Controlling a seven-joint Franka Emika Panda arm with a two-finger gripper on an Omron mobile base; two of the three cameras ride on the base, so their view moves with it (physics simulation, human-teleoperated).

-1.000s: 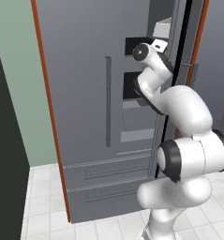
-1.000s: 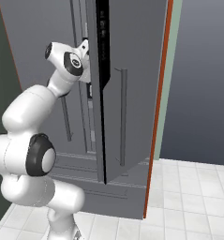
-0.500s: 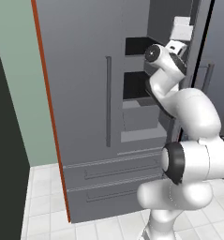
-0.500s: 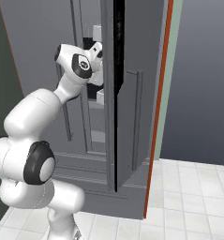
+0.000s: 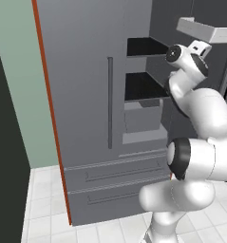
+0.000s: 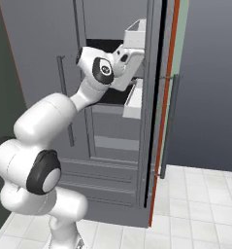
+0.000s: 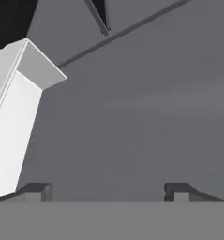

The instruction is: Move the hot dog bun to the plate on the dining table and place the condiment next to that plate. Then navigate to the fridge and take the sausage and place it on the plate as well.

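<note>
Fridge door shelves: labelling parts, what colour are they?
Light grey door shelves, clearest in the right base view.

My two base cameras flank the arm, both facing the fridge (image 5: 86, 95); my hand camera sits close against its door shelf (image 7: 15, 117).

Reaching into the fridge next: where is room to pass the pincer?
The dark gap above the black inner shelf in the fridge looks bare. It is tighter on the right, by the light grey door shelves.

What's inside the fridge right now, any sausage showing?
The fridge is part open: black inner shelves and light grey door shelves show. No sausage is visible; the arm covers much of the interior.
</note>
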